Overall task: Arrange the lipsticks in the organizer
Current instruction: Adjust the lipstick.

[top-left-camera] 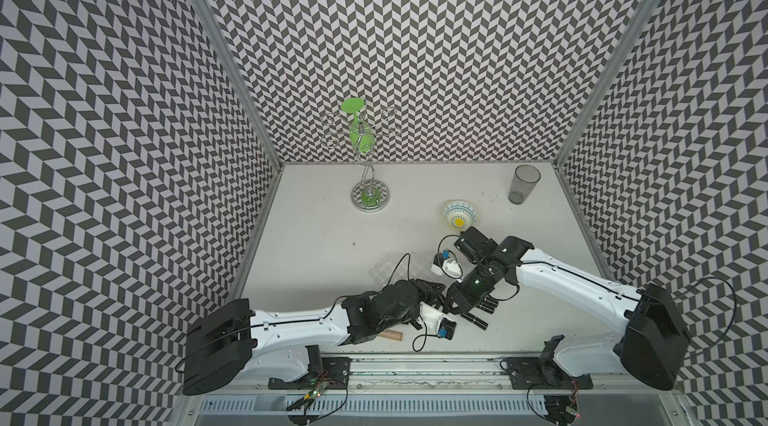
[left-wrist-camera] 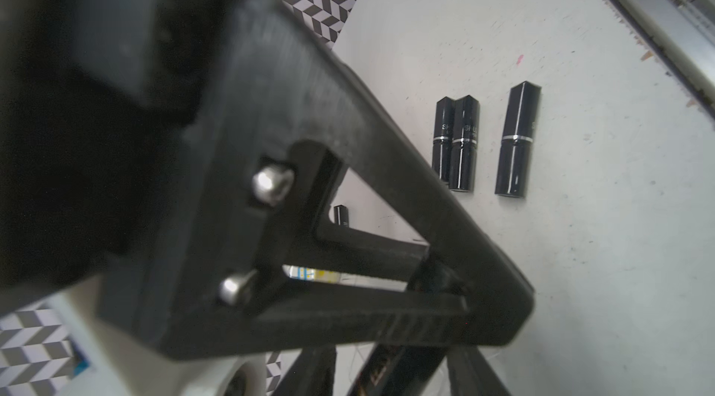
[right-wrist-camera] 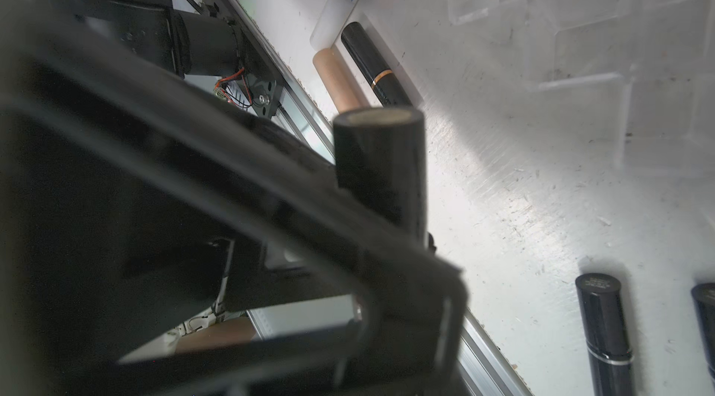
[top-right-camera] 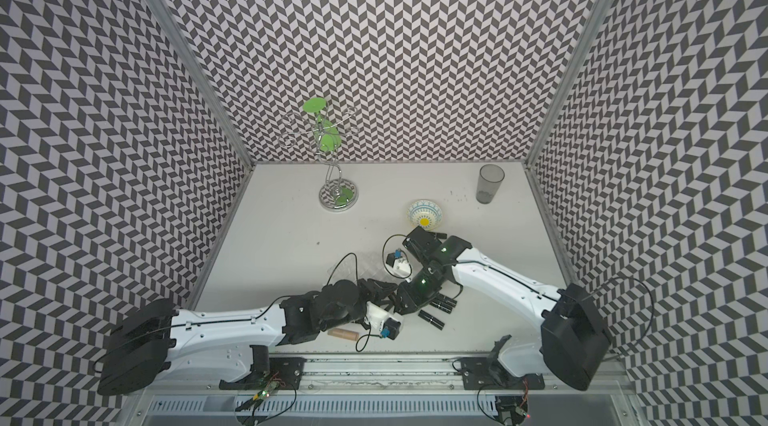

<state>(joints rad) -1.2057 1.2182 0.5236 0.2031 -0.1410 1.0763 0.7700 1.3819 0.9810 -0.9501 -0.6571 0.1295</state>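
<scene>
My right gripper (top-left-camera: pixel 451 306) is shut on a black lipstick (right-wrist-camera: pixel 381 166) that sticks out past its jaws. My left gripper (left-wrist-camera: pixel 387 374) meets it tip to tip, open, one finger on each side of that same tube, with slim gaps showing. Three black lipsticks (left-wrist-camera: pixel 462 142) lie on the table just right of the grippers. A beige lipstick (top-left-camera: pixel 392 335) lies by the front edge, next to a white one (right-wrist-camera: pixel 338 7) and a black one with a gold band (right-wrist-camera: pixel 373 65). The clear organizer (top-left-camera: pixel 388 268) stands just behind the left gripper.
A patterned bowl with a yellow centre (top-left-camera: pixel 460 215) sits behind the right wrist. A tall grey tumbler (top-left-camera: pixel 523 184) stands at the back right. A wire stand holding a green glass (top-left-camera: pixel 370 195) is at the back left. A metal rail (top-left-camera: pixel 415 365) runs along the front edge.
</scene>
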